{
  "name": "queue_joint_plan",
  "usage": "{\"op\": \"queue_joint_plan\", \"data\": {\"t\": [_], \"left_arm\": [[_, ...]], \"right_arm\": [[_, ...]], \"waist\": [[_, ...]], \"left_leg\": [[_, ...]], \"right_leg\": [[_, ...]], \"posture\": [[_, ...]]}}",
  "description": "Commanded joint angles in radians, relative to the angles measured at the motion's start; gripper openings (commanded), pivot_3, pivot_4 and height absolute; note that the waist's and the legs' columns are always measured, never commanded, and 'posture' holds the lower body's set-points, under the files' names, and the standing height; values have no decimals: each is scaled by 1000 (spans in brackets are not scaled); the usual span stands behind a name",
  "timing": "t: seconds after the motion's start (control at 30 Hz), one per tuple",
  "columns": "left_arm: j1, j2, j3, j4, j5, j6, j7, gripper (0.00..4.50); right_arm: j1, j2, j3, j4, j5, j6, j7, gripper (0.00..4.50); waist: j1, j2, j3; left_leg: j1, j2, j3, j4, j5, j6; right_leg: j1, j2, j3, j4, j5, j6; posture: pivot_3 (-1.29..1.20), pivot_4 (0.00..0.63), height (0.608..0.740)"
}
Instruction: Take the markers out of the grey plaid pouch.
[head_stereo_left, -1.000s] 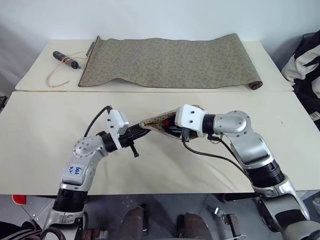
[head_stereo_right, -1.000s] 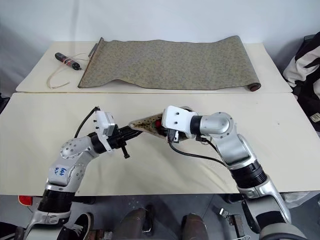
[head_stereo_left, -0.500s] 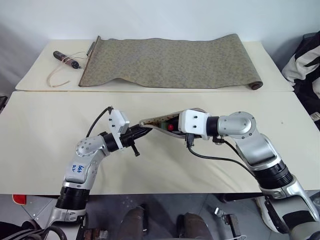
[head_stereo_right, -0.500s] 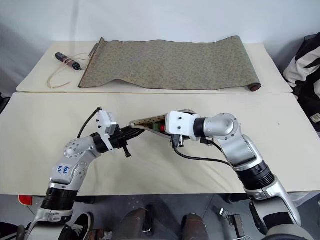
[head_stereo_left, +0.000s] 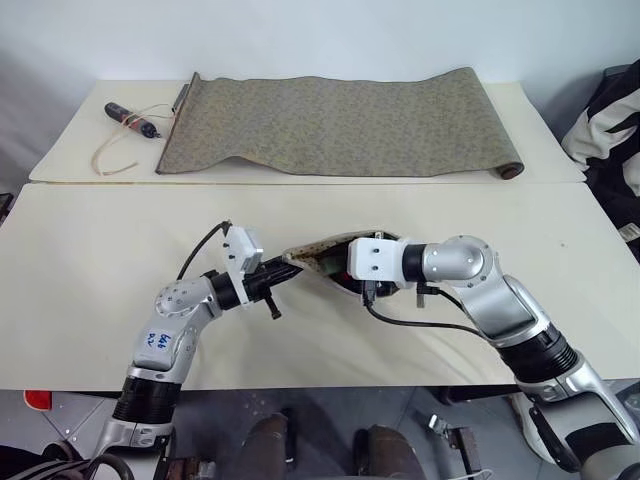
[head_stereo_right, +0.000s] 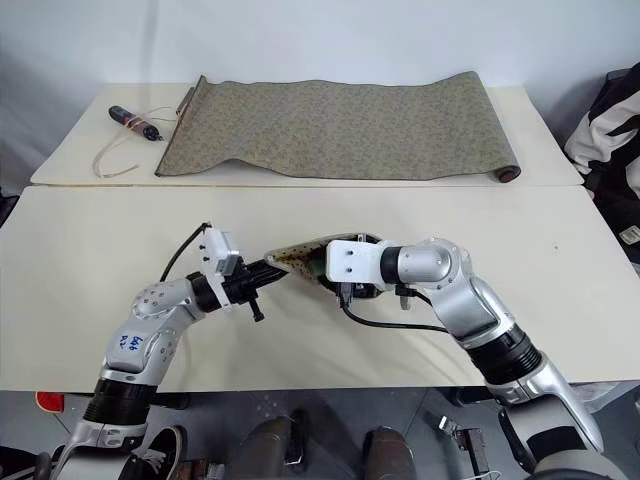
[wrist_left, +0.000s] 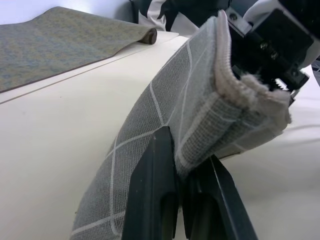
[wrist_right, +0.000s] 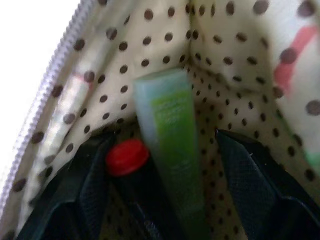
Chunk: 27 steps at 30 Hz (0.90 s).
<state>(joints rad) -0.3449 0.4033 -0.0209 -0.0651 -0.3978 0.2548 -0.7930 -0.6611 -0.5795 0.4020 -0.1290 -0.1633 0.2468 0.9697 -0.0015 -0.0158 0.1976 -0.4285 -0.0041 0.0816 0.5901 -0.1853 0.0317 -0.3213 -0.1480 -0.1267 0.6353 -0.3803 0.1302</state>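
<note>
The grey plaid pouch hangs just above the near table, its dotted tan lining showing at the open mouth. My left gripper is shut on the pouch's left end, pinching the plaid fabric between its black fingers. My right gripper is pushed into the pouch's mouth from the right, open. Between its spread fingers lie the two markers: a pale green one and a black one with a red end. Neither finger touches them.
A long olive patterned cloth roll lies across the far table. Left of it sits a dark stick with tan cord. A black-and-white striped thing is at the right edge. A seam divides the two tables.
My right gripper has sunk and pushed deeper into the pouch, and its fingers have spread apart. The pouch has dropped closer to the table. The left gripper keeps its hold.
</note>
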Motion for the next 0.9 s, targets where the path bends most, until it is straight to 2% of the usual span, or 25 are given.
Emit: {"op": "queue_joint_plan", "data": {"t": [0.03, 0.1, 0.2, 0.27, 0.47, 0.63, 0.77, 0.87, 0.9], "left_arm": [[-16, 5, 49, -42, -20, -20, 15, 0], [-18, 7, 51, -41, -21, -20, 14, 0], [-18, 9, 49, -43, -18, -20, 11, 0], [-18, 9, 49, -42, -17, -21, 11, 0], [-19, 8, 48, -40, -14, -23, 10, 0], [-22, 4, 46, -40, -14, -25, 12, 0], [-19, 6, 48, -41, -14, -25, 12, 0], [-17, 5, 48, -41, -14, -25, 13, 0], [-18, 4, 47, -42, -14, -24, 14, 0]], "right_arm": [[6, -18, 23, 33, -29, -41, 19, 3385], [2, -7, 3, 29, -11, -35, 18, 3385], [-1, -20, -13, 10, -7, -35, 24, 2778], [0, -34, -26, -11, 5, -29, 40, 2148], [10, -58, -47, -34, 26, -31, 59, 2148], [-7, -39, -61, -29, 44, -31, 47, 2148], [-9, -16, -89, -35, 114, -7, 55, 2148], [-13, -10, -88, -15, 105, -10, 36, 2716], [-11, -13, -80, -14, 95, -13, 35, 3052]], "waist": [[0, 0, 0], [0, 0, 0], [0, 0, 0], [0, 0, 0], [1, 0, 0], [0, 0, 0], [1, 0, 0], [1, 0, 0], [1, 0, 0]], "left_leg": [[0, 0, 0, 0, 0, 0], [0, 0, 0, 0, 0, 0], [0, 0, 0, 0, 0, 0], [0, 0, 0, 0, 0, 0], [0, 0, 0, 0, 0, 0], [0, 0, 0, 0, 0, 0], [0, 0, 0, 0, 0, 0], [0, 0, 0, 0, 0, 0], [0, 0, 0, 0, 0, 0]], "right_leg": [[0, 0, 0, 0, 0, 0], [0, 0, 0, 0, 0, 0], [0, 0, 0, 0, 0, 0], [0, 0, 0, 0, 0, 0], [0, 0, 0, -1, 0, 0], [0, 0, 0, 0, 0, 0], [0, 0, 0, 0, 0, 0], [0, 0, 0, -1, 0, 0], [0, 0, 0, -1, 0, 0]], "posture": [[0, 150, 740], [0, 150, 740], [0, 150, 740], [0, 150, 740], [0, 150, 740], [0, 150, 740], [0, 150, 740], [0, 150, 740], [0, 150, 740]]}}
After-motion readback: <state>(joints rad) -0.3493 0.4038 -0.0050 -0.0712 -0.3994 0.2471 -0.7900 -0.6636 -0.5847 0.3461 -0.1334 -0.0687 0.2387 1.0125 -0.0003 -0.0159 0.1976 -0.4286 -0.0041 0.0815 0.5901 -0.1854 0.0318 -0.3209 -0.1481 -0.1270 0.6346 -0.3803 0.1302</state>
